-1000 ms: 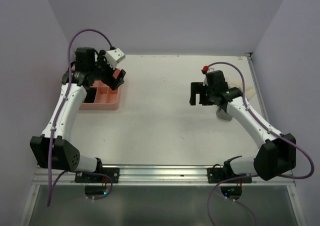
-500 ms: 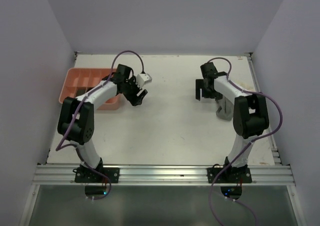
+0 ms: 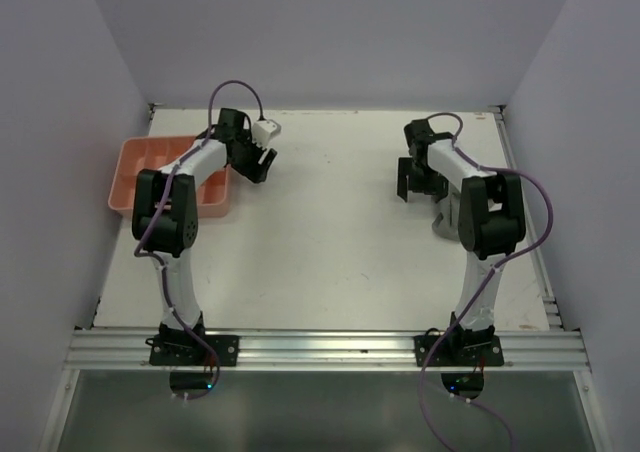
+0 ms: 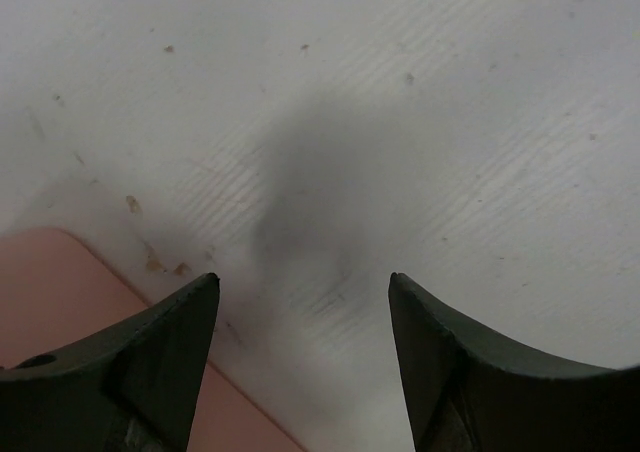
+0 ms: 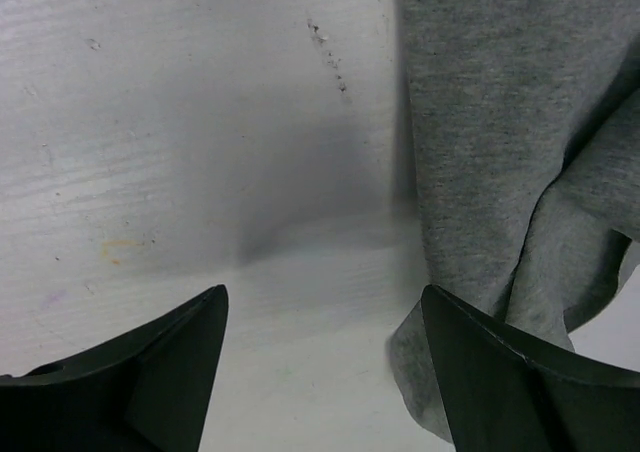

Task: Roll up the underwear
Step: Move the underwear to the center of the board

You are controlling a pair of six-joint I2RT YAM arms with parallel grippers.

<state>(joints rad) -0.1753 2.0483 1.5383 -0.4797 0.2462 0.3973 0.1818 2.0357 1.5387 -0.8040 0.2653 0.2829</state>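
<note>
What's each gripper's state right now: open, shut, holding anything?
Left gripper: open, jaws empty over the table.
Right gripper: open, holding nothing; grey underwear lies by one jaw, not gripped.

Grey underwear (image 5: 500,122) cut off at right edge; pink tray (image 4: 50,292) corner only

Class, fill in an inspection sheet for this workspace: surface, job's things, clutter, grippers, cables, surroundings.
Surface: white table, a few brown specks.
Job's things: one crumpled grey cloth garment at the right, not rolled; no others seen.
Clutter: pink plastic compartment tray at the left edge.
Grippers: left gripper open over bare table by the tray corner; right gripper open at the garment's edge.
Cables: purple cable looped along each arm.
Surroundings: plain lavender walls on three sides.
</note>
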